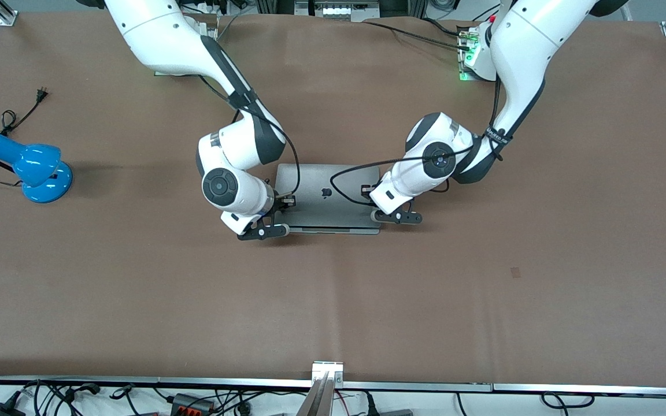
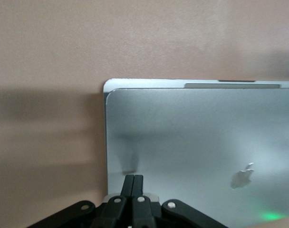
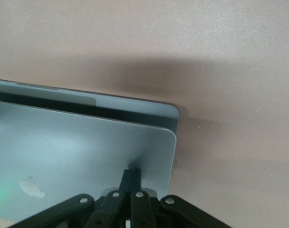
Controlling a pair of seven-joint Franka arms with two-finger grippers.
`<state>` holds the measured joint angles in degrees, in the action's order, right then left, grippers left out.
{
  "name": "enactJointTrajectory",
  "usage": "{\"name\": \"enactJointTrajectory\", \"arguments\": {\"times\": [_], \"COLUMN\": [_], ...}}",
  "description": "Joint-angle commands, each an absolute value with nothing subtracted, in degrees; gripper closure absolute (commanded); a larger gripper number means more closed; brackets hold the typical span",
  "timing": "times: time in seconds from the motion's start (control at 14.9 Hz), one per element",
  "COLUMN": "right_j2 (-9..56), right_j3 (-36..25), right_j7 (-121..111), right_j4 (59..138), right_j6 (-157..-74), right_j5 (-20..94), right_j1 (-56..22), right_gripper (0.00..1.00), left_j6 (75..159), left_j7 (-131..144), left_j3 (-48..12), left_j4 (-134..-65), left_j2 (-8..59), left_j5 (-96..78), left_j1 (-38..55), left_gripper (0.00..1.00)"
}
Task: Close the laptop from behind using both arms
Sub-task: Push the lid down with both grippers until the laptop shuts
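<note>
Resting near the middle of the table point(image 1: 136, 300) is one laptop point(image 1: 327, 196), silver-grey, its lid tipped most of the way down with one dark apple logo showing on the lid's outer face. A narrow dark gap shows between lid and base in my right wrist view; the base edge nearest the front camera pokes out from under the lid.

My two grippers are both on the lid. My left gripper point(image 2: 134, 183) sits at the lid corner toward the left arm's end of the table, fingers clenched together, tips touching the lid surface. My right gripper point(image 3: 130, 176) sits at the lid corner toward the right arm's end, fingers likewise pressed together with tips against the lid. Neither clasps anything; both only bear on the metal.

One blue desk lamp point(image 1: 29, 166) lies well apart from the laptop, toward the right arm's end of the table, with one black cord and plug point(image 1: 41, 93) trailing from it. One small dark mark point(image 1: 515, 272) shows on the brown table cover, nearer the front camera than the laptop.
</note>
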<state>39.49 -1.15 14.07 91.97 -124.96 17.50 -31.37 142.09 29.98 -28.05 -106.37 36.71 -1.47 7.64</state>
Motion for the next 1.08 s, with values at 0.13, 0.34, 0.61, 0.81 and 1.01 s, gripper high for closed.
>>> {"name": "enactJointTrajectory", "arguments": {"times": [0.13, 0.34, 0.61, 0.81, 1.01], "right_j2": [43.2, 44.1, 44.6, 44.0, 41.3], "right_j3": [-1.1, -1.1, -1.1, -1.1, -2.4], "right_j7": [14.7, 14.8, 14.7, 14.6, 14.8], "right_j4": [90.2, 89.9, 89.8, 89.0, 88.8], "right_j6": [-128.2, -128.6, -129.0, -128.7, -126.5], "right_j5": [16.4, 16.3, 16.3, 16.2, 15.6], "right_j1": [-31.9, -32.1, -32.1, -32.2, -32.2], "right_gripper": [1.00, 1.00, 1.00, 1.00, 1.00], "left_j6": [145.6, 145.7, 146.6, 146.1, 140.0], "left_j7": [34.4, 35.1, 35.1, 35.6, 36.1], "left_j3": [-27.7, -27.6, -27.2, -27.2, -27.2], "left_j4": [-104.7, -104.7, -104.8, -104.8, -104.6], "left_j2": [40.8, 41.1, 41.6, 40.4, 36.1], "left_j5": [6.0, 7.3, 7.5, 7.5, 7.5], "left_j1": [8.3, 8.3, 8.3, 8.2, 7.8], "left_gripper": [1.00, 1.00, 1.00, 1.00, 1.00]}}
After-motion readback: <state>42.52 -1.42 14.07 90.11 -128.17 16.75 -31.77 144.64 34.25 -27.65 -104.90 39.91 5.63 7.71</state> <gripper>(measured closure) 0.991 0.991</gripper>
